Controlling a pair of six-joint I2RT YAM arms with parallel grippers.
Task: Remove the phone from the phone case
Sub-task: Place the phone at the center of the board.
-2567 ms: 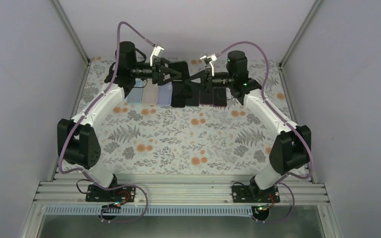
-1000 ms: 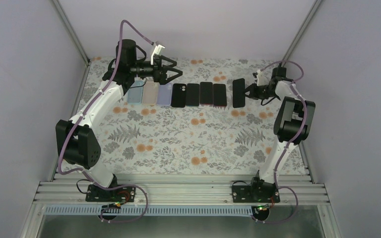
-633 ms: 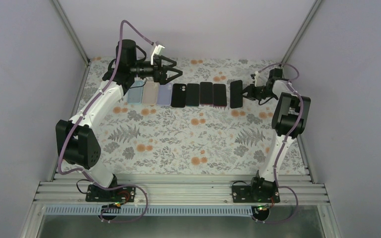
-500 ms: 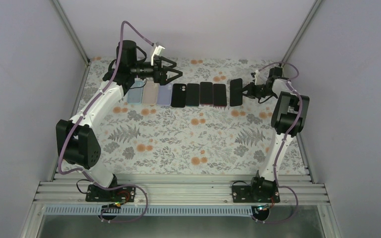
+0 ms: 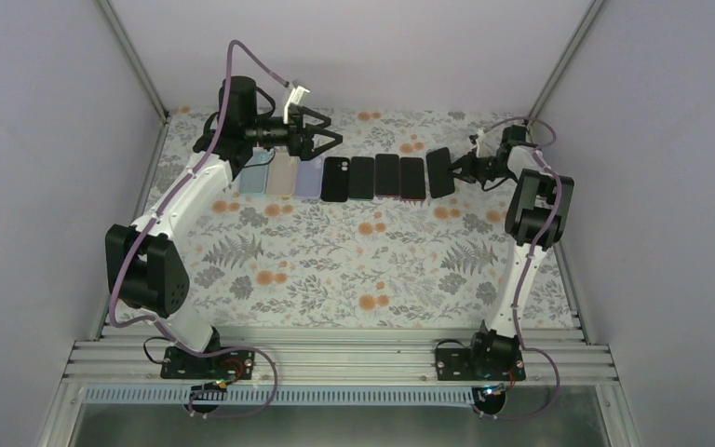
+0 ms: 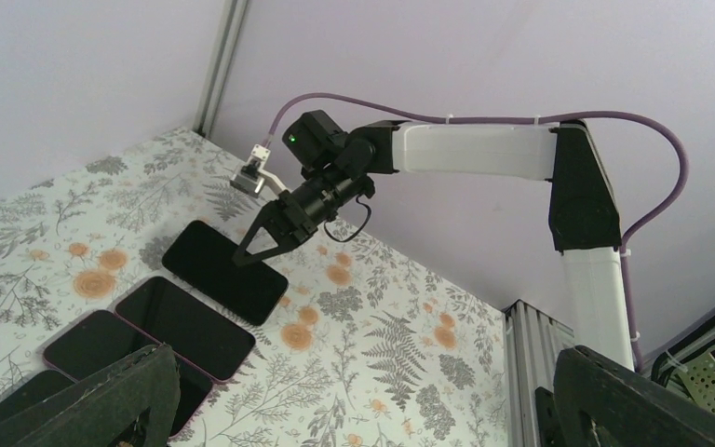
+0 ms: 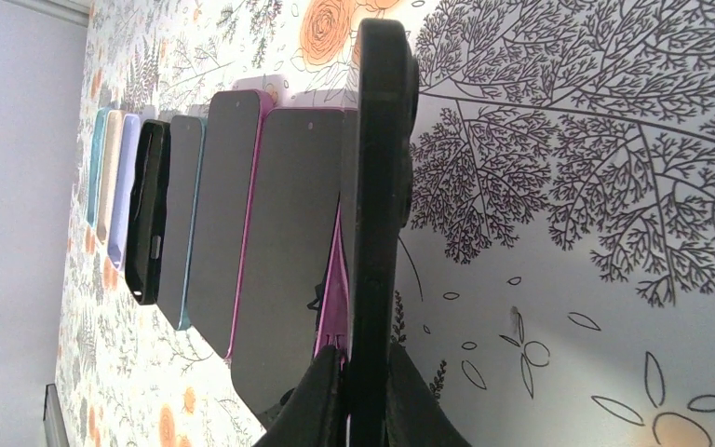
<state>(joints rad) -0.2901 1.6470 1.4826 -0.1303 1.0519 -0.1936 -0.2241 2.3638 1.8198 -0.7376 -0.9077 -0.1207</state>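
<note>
My right gripper (image 5: 457, 169) is shut on a black phone (image 5: 440, 172), gripping its long side at the right end of the row. The phone (image 7: 377, 186) shows edge-on between my fingers (image 7: 326, 396), right beside a pink-edged phone (image 7: 289, 242). It hangs tilted just above the cloth, as the left wrist view shows (image 6: 214, 275). An empty black phone case (image 5: 336, 179) with a camera cut-out lies in the middle of the row. My left gripper (image 5: 330, 140) hovers open behind the row with nothing in it.
A row lies across the far part of the floral cloth: teal (image 5: 255, 172), beige (image 5: 282, 173) and lilac (image 5: 308, 175) cases, then the black case and three dark phones (image 5: 387, 175). Frame posts stand at the back corners (image 5: 540, 98).
The right gripper left the middle of the row. The right arm swung the black phone out to the far right, then brought it left and tilted it beside the last phone. The left gripper stays open.
</note>
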